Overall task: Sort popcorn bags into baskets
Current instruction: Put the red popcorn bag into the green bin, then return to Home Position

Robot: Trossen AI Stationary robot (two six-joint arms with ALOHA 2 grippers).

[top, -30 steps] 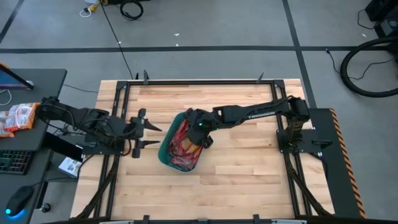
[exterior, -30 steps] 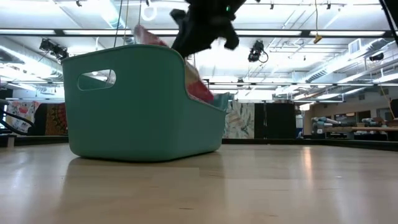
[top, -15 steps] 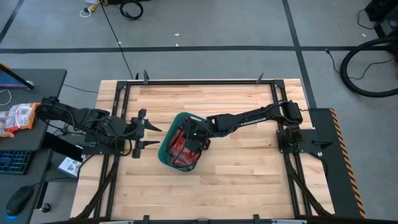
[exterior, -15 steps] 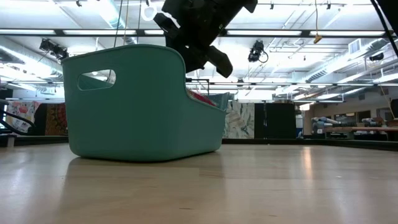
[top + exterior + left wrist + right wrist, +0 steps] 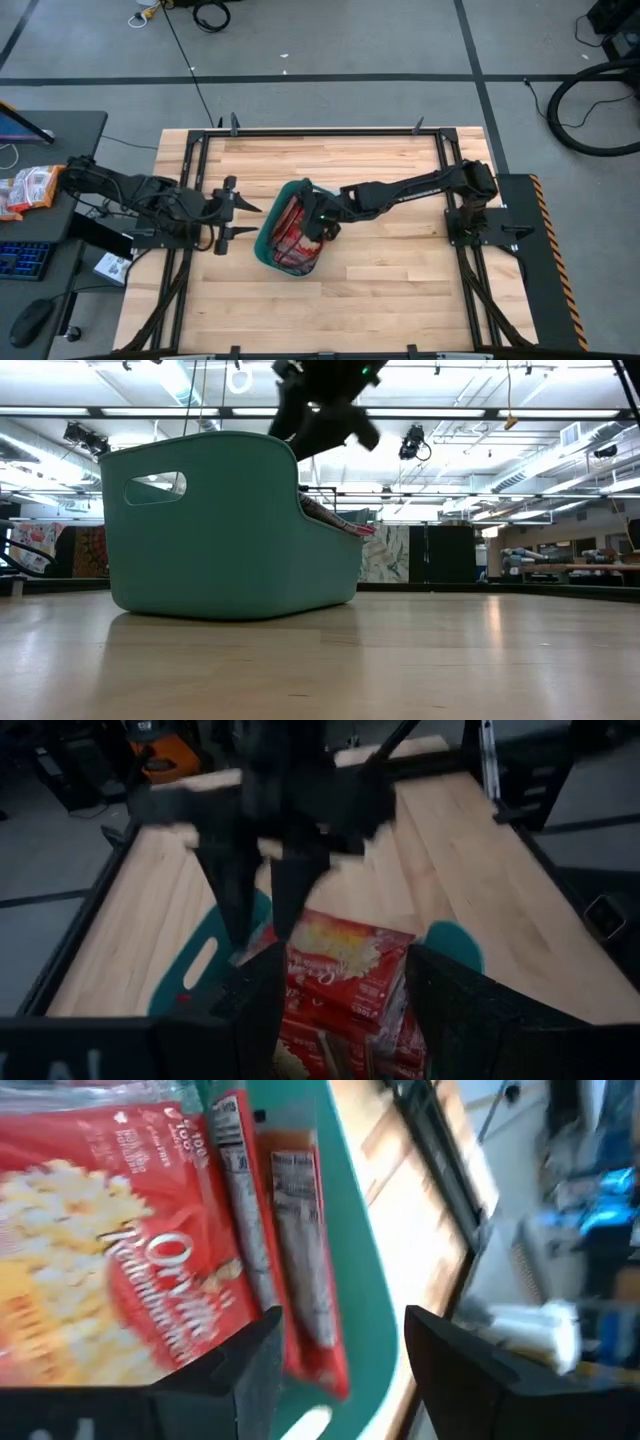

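The teal bin (image 5: 268,246) sits near the middle of the wooden table (image 5: 380,270), turned at a slant, and it is full of red popcorn bags (image 5: 291,232). The right claw (image 5: 318,222) hangs just over the bin's rim on the side toward its own arm, above the bags. Its fingers are spread apart and nothing is between them; through its own camera the top bag (image 5: 110,1250) lies flat right below, label up, with more bags on edge beside it against the bin's teal wall (image 5: 360,1290). From table height the right claw (image 5: 320,405) shows as a dark shape above the bin (image 5: 220,530), clear of the rim, and one bag (image 5: 335,517) pokes out over the lower far edge.

The left claw (image 5: 232,209) waits at the table's left edge, near the bin but not touching it, fingers spread and empty. Its camera looks across at the bin (image 5: 205,955), the bags (image 5: 345,965) inside, and the right claw (image 5: 260,905) hanging over them.
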